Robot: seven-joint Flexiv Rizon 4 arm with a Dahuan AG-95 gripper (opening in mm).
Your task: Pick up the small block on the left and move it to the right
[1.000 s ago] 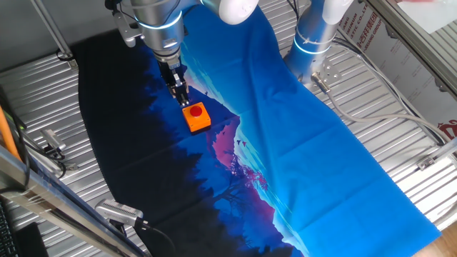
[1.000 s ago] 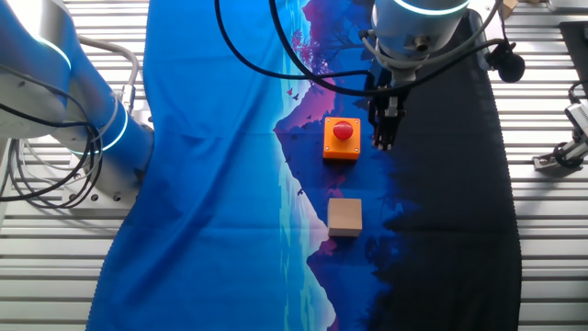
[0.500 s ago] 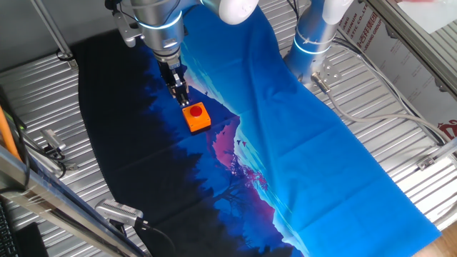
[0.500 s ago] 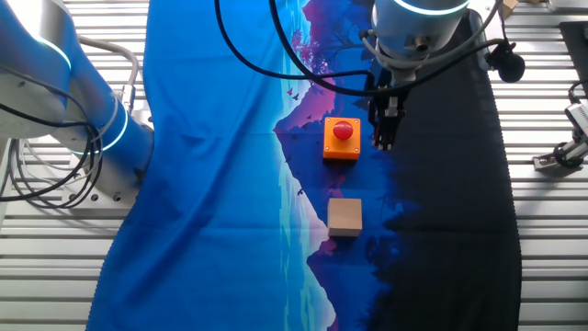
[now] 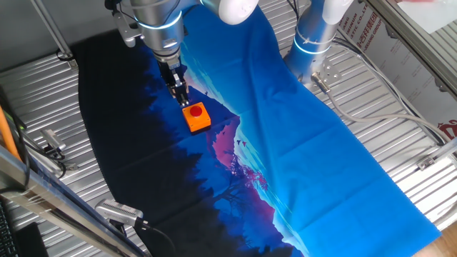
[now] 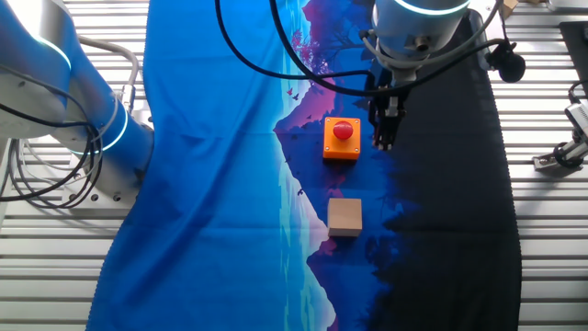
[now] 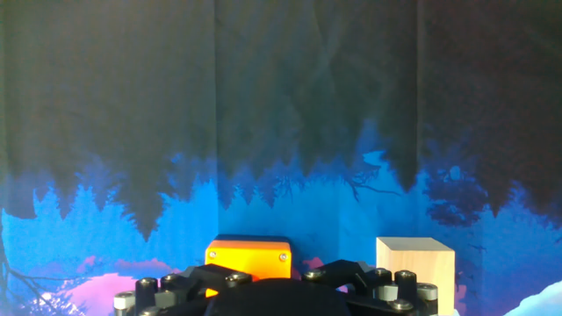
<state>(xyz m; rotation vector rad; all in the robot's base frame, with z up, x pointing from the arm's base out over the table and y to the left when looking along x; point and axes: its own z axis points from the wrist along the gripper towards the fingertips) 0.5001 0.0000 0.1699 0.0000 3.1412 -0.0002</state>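
Observation:
The small block [image 6: 344,216] is a plain tan wooden cube lying on the blue-and-black printed cloth [image 6: 220,184]. It also shows at the lower right of the hand view [image 7: 415,272]. In one fixed view it is hidden behind the arm. The orange block [image 6: 341,140] with a red round top sits a short way from it and also shows elsewhere [image 5: 196,116] [image 7: 248,257]. My gripper [image 6: 384,138] hangs just beside the orange block, over the dark part of the cloth [image 5: 180,96]. Its fingers are wide open and hold nothing. It is apart from the small block.
A second robot arm's base [image 6: 101,138] stands at the cloth's edge and also shows in one fixed view [image 5: 310,43]. Ribbed metal tabletop [image 6: 542,239] surrounds the cloth. Cables [image 5: 371,107] and clamps [image 6: 570,152] lie along the sides.

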